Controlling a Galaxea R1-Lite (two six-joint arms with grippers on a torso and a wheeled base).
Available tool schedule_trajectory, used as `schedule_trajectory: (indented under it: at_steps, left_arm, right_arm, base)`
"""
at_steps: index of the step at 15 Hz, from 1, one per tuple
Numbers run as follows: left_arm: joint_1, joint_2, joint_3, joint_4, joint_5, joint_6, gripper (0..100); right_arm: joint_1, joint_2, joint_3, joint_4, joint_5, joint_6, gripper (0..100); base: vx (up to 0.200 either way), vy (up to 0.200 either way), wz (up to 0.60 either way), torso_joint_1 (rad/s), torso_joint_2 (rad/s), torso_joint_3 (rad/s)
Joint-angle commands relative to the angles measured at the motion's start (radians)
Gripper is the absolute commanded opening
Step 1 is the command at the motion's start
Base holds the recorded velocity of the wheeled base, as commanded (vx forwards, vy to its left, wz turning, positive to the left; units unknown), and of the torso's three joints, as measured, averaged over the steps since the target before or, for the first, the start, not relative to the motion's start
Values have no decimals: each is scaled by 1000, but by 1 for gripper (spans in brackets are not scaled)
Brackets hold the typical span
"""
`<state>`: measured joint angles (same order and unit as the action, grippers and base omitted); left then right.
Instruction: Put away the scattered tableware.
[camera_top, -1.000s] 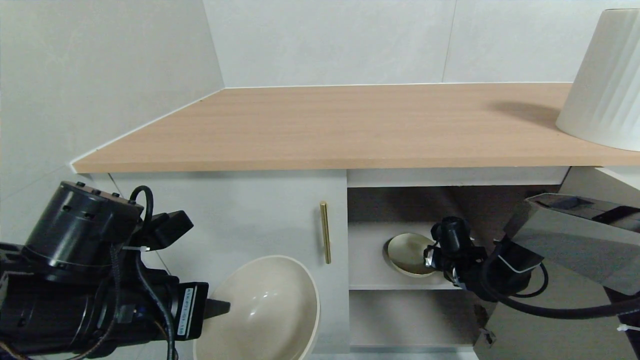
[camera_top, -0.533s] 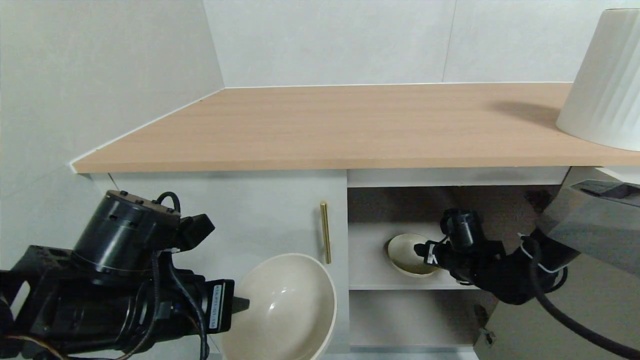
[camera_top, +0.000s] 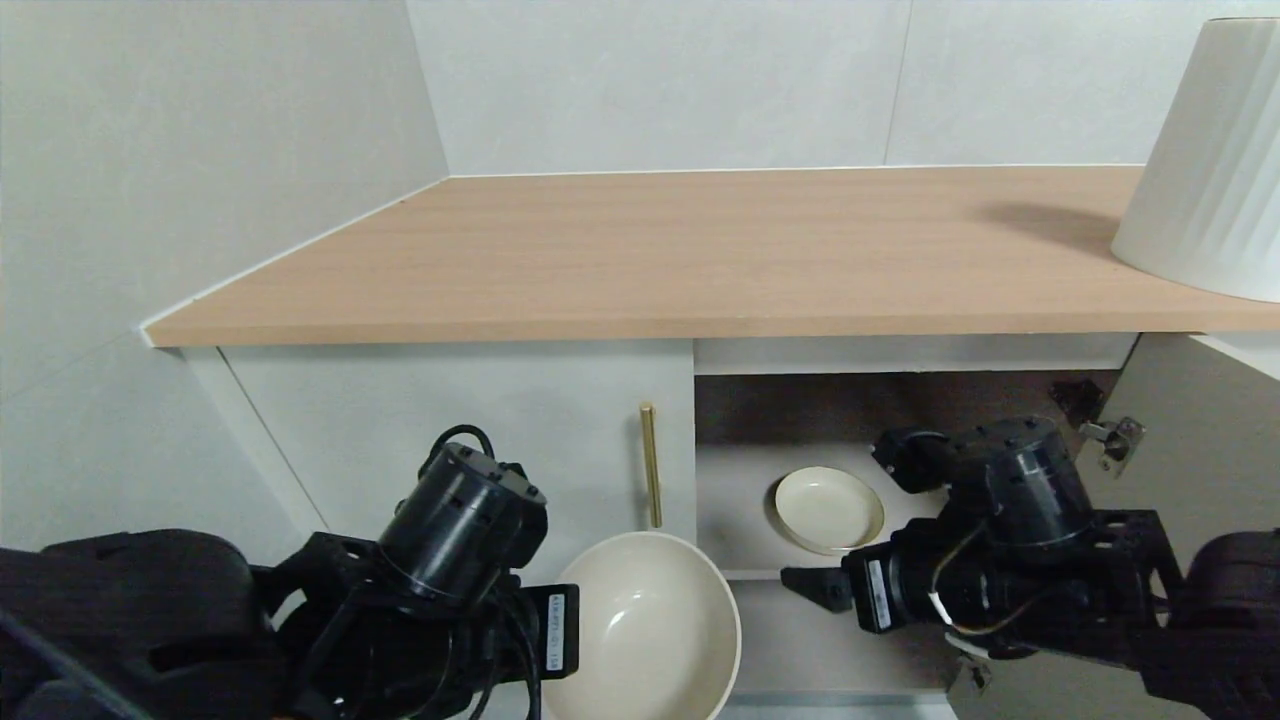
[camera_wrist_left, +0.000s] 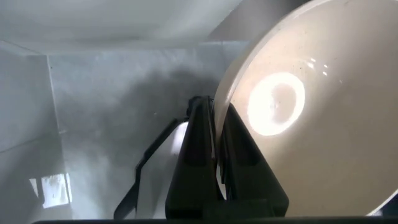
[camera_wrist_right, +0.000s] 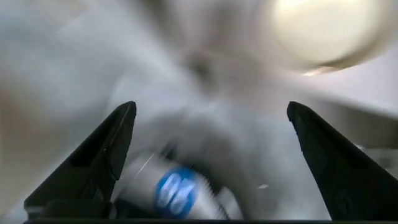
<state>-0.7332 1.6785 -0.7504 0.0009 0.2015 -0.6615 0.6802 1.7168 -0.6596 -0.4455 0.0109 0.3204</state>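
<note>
Black left gripper (camera_wrist_left: 210, 124): pinches the rim of the cream bowl (camera_top: 650, 630), which is held tilted, low before the closed door (camera_top: 450, 440) and just below the brass handle (camera_top: 650, 465).
Right gripper (camera_wrist_right: 211, 112): fingers spread and empty, low outside the open cupboard.
Change: the left arm has carried the bowl rightward towards the opening. The right arm has drawn back out of the cupboard.
Small dish (camera_top: 828, 508): lies flat on the shelf (camera_top: 730, 545), apart from both grippers.
Meaning: the dish looks stowed, and the bowl is probably next in.
Views: the left wrist view makes the rim pinch plain, while the head view places the bowl against the cupboard.
</note>
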Motion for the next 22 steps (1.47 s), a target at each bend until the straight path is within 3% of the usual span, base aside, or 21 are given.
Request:
schedule_trajectory:
  at_steps: [1,7,10,15,22]
  left_arm:
    - [-23,73,-3,-5,3,-1,0]
    - [-72,73,-3,-5,1,0,0]
    - [-84,72,0,-4,1,0,0]
    - [-104,64,2,1,4,-1,0]
    - [-104,70,2,2,4,-1,0]
  right_arm:
    - [113,-163,37,77,70,-7,100]
    - [206,-74,75,71,63,-29,100]
    - [205,-11,69,37,55,-37,100]
    - [196,89,66,-111,-77,-31,100]
    - [194,96,64,-114,-95,-31,100]
  base:
    - [0,0,0,0,0,0]
    - [0,0,0,0,0,0]
    - [0,0,0,0,0,0]
    - [0,0,0,0,0,0]
    - [0,0,0,0,0,0]
